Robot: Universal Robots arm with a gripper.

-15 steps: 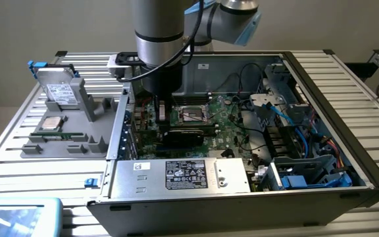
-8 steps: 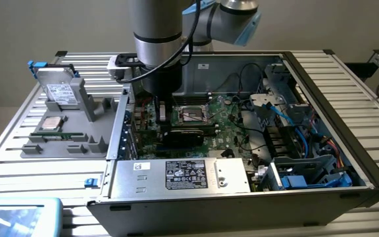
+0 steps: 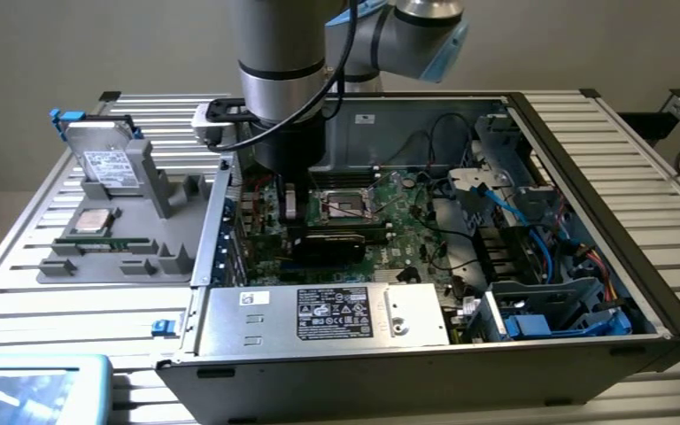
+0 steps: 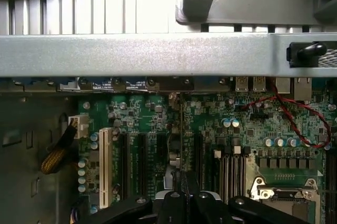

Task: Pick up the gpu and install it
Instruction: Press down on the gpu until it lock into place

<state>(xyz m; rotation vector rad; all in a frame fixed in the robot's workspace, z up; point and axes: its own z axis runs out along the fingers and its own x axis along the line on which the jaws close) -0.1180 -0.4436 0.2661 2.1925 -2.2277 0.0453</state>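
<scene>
From the wrist camera, the gripper (image 4: 181,195) is clenched on the gpu (image 4: 181,145), held edge-on just above the motherboard (image 4: 231,129) slots. The exterior view adds the motherboard's surroundings: the open computer case (image 3: 576,177) and the grey tray (image 3: 139,239) beside it.

the gpu (image 4: 181,145) stands edge-on in the motherboard (image 3: 405,235), inside the computer case (image 3: 623,292).

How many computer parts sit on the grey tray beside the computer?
3: a silver hard drive upright at the tray's far end, a silvery square part lying mid-tray, a green memory stick just in front. Others may hide.
</scene>
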